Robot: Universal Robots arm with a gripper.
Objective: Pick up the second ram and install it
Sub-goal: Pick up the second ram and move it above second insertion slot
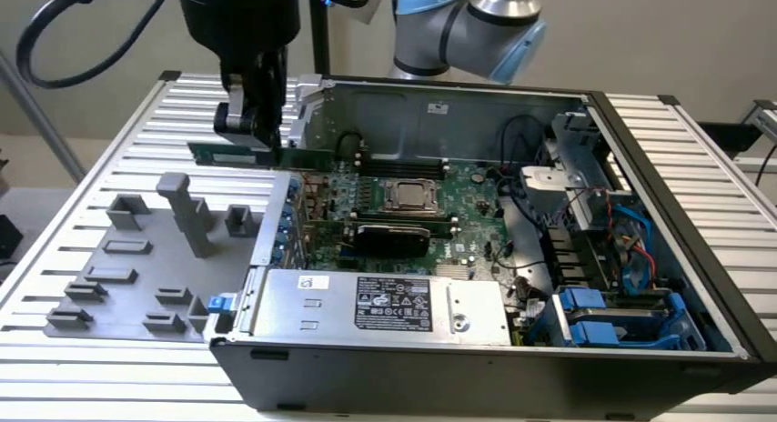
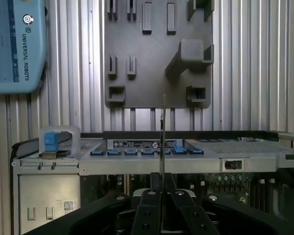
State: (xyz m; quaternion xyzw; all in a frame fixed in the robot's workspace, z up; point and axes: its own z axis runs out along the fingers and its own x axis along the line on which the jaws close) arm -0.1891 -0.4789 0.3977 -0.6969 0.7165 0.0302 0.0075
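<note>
In the exterior view the gripper (image 1: 249, 135) points straight down from the dark wrist, with the arm's (image 1: 474, 31) silver-and-blue joints behind the open computer case (image 1: 486, 386). Its fingers pinch the second ram (image 1: 213, 153), which hangs level and on edge in the air, above the case wall on the exterior view's left, between the grey fixture plate (image 1: 134, 258) and the motherboard (image 1: 474, 190). So the pick looks done and the carry towards the board is the step in hand (by my reading, nothing is seated yet). In the wrist view the second ram (image 2: 162, 127) shows edge-on as a thin line, clamped between the black fingers (image 2: 146, 215) of the gripper (image 2: 162, 198), over the case rim. Installing calls for that edge squared to a free slot and pressed straight down.
</note>
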